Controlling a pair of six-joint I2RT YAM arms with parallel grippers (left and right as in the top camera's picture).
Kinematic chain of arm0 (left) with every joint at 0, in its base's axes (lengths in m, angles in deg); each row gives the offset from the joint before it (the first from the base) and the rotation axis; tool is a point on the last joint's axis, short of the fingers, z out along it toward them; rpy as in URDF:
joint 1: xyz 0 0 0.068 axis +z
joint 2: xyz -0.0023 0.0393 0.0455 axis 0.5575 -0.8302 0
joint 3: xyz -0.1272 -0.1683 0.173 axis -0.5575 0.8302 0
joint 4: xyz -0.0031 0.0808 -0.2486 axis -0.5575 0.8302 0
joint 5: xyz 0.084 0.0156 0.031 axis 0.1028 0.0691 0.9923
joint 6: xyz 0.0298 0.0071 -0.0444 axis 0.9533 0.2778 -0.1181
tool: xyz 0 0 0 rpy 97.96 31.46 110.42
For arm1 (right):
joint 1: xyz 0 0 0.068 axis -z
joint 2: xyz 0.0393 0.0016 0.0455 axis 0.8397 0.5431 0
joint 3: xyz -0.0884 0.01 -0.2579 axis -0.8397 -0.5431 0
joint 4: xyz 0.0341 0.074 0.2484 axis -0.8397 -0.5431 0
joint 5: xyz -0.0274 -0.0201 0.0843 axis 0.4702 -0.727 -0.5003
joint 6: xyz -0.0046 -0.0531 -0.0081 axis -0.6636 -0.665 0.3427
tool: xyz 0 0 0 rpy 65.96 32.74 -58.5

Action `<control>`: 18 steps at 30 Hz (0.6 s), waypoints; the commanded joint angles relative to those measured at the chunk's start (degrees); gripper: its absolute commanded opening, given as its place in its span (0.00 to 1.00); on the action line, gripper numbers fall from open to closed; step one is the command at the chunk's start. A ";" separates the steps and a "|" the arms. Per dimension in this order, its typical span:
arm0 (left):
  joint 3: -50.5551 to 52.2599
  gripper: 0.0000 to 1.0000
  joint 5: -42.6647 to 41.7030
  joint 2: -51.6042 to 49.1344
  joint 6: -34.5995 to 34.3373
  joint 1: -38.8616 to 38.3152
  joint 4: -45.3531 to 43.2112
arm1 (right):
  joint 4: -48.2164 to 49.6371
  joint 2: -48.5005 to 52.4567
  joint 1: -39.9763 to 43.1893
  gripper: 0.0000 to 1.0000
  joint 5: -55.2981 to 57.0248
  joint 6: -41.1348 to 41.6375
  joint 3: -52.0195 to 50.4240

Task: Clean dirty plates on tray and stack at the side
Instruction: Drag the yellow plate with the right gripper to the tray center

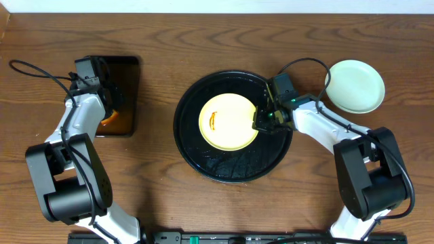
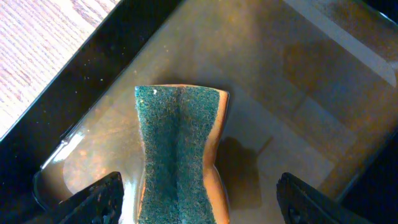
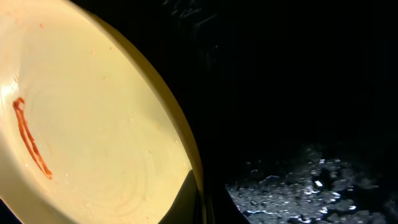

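Note:
A pale yellow plate point(image 1: 227, 122) with an orange-brown smear lies in the round black tray point(image 1: 230, 171). My right gripper point(image 1: 262, 120) is shut on the plate's right rim. In the right wrist view one finger lies inside the yellow plate point(image 3: 93, 124) and the other outside the rim, at my right gripper point(image 3: 200, 202), over the wet tray point(image 3: 298, 93). A clean-looking mint-green plate point(image 1: 354, 86) sits on the table right of the tray; I cannot tell if another lies under it. My left gripper point(image 2: 199, 202) is open astride a green-topped orange sponge point(image 2: 179, 149).
The sponge point(image 1: 108, 120) lies in a rectangular black tray point(image 1: 129, 81) of brownish liquid at the far left, under my left gripper point(image 1: 108, 108). The liquid point(image 2: 298, 93) covers that tray's floor. Brown wooden table point(image 1: 156, 41) surrounds everything.

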 commanded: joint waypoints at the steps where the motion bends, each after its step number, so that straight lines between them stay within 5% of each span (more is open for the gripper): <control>1: -0.22 0.80 0.07 0.11 -0.09 0.20 -0.07 | 0.02 1.40 1.57 0.01 1.44 -1.07 0.57; 18: -0.22 0.80 0.09 0.09 -0.09 0.22 -0.07 | 1.68 1.40 -0.79 0.03 9.46 -1.07 0.44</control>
